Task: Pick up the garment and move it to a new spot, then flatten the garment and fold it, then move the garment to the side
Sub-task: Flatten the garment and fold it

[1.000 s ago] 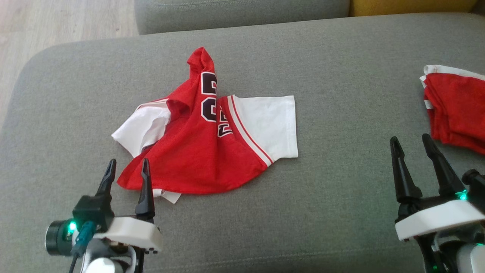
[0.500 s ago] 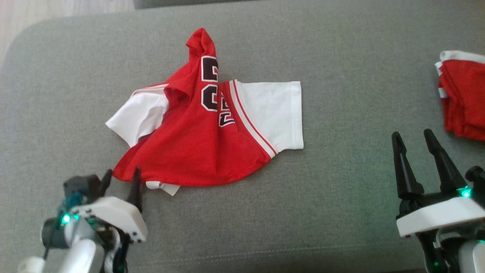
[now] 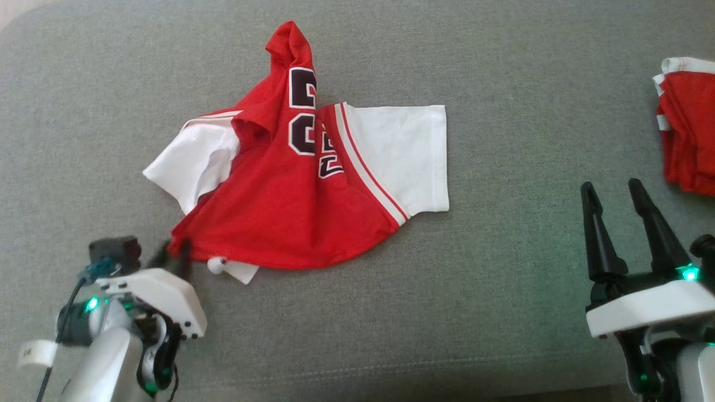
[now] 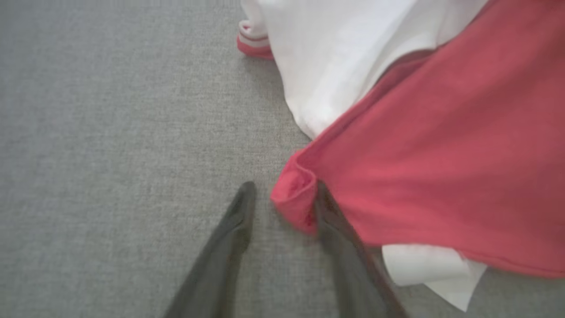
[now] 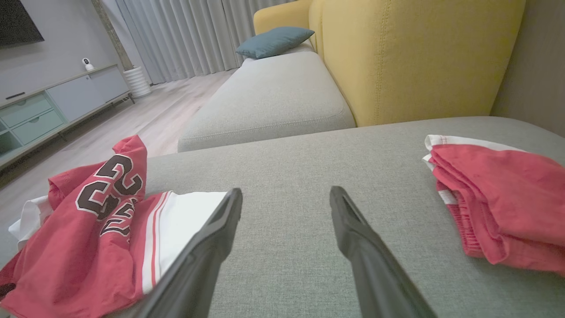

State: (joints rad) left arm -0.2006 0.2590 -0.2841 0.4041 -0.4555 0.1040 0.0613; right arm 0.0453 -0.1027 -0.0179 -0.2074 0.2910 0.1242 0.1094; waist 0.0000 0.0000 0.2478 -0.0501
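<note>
Hem corner [image 4: 295,201] of the red-and-white numbered jersey [image 3: 301,190] is lodged between the fingers [image 4: 240,212] of the left gripper [image 3: 173,252], which stand partly apart and are not yet pressed onto it. The rest of the jersey is spread away from them towards the far right, crumpled mid-seat on the grey sofa seat [image 3: 503,279]. The right gripper [image 3: 610,185] is held wide open and empty towards the near right corner, well apart from the jersey, near a folded red garment [image 3: 690,128]. A yellow backrest [image 5: 415,57] and curtains [image 5: 185,35] are seen beyond.
</note>
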